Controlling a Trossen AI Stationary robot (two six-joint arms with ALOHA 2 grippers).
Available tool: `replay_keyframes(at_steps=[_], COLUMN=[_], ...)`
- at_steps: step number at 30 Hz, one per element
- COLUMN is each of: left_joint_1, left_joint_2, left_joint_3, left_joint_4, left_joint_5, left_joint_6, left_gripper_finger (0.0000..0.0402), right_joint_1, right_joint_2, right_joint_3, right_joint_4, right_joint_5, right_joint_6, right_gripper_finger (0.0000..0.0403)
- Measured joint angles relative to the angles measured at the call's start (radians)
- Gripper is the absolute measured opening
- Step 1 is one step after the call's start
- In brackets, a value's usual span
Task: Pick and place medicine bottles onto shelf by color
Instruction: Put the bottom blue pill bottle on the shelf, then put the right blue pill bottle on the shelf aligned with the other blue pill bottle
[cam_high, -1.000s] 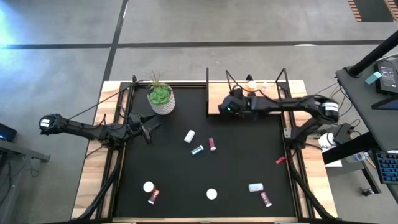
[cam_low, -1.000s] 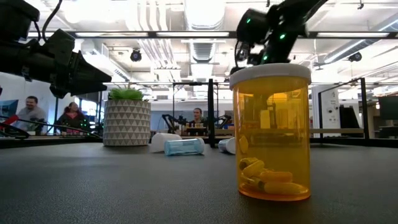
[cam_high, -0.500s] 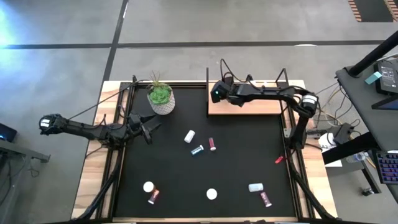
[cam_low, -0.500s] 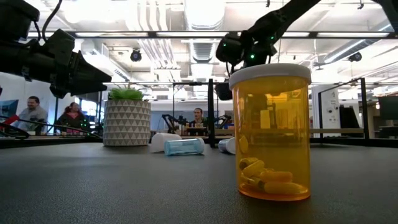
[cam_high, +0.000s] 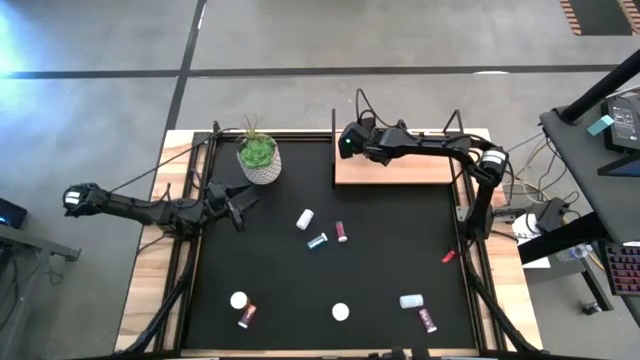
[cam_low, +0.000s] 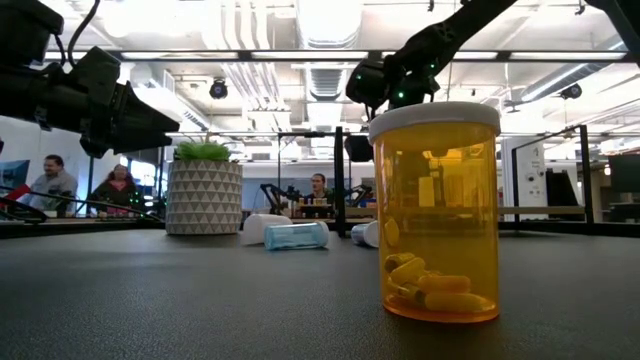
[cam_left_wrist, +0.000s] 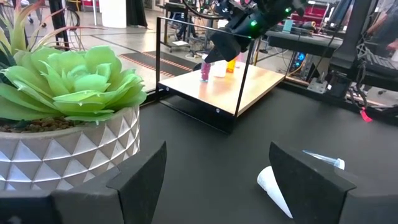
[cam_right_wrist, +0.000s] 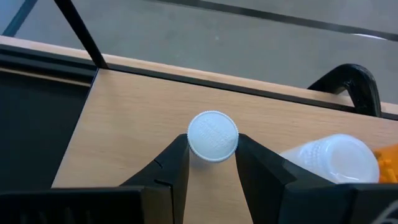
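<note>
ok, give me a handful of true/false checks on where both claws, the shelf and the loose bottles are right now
1. The right claw is closed on a white-capped bottle over the shelf. True.
2. The left claw holds a bottle. False: it is open and empty, beside the plant pot.
3. The plant pot stands on the shelf. False: it stands on the black mat, off the shelf's left end.
4. Other bottles already stand on the shelf near the held one. True: the right wrist view shows a white bottle beside it.
5. No bottles remain on the mat. False: several still lie there, such as the orange bottle close to the low camera.
</note>
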Motion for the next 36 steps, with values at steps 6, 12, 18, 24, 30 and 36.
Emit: replay_keyframes(at_steps=[6,12,18,24,30,36], left_joint_1=[0.0,0.0,0.0,0.0,0.0,0.0], left_joint_2=[0.0,0.001,0.001,0.001,0.001,0.0], left_joint_3=[0.0,0.0,0.0,0.0,0.0,0.0], left_joint_4=[0.0,0.0,0.0,0.0,0.0,0.0], left_joint_5=[0.0,0.0,0.0,0.0,0.0,0.0], left_joint_6=[0.0,0.0,0.0,0.0,0.0,0.0], left_gripper_finger=[0.027,0.027,0.027,0.027,0.027,0.027], right_joint_1=[-0.008,-0.008,-0.008,-0.007,-0.003,0.046], right_joint_2=[0.0,-0.001,-0.006,-0.067,-0.162,-0.254], right_joint_3=[0.0,-0.001,-0.001,-0.002,-0.008,-0.081], right_joint_4=[0.002,-0.001,-0.003,-0.038,-0.134,-0.149], right_joint_5=[-0.001,-0.012,-0.034,-0.04,-0.112,-0.135], right_joint_6=[0.018,0.018,0.016,-0.029,-0.078,-0.104], right_gripper_finger=[0.0119,0.0145,0.0191,0.0234,0.0242,0.0242])
